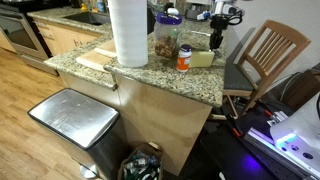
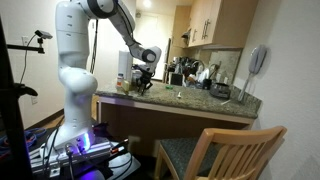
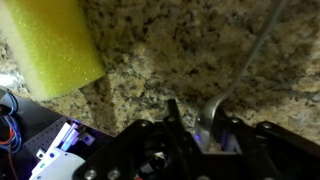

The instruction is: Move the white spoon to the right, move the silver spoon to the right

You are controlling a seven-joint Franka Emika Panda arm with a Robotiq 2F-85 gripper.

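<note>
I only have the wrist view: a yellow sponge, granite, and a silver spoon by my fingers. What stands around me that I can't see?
Observer: A small dark-capped bottle stands right beside the sponge, as an exterior view shows.
Operator: Anything taller near it?
Observer: Yes, a jar stands next to that bottle, on the side away from the sponge.
Operator: And off the counter?
Observer: A wooden chair stands past the end of the counter, on the side where the gripper is.
</note>
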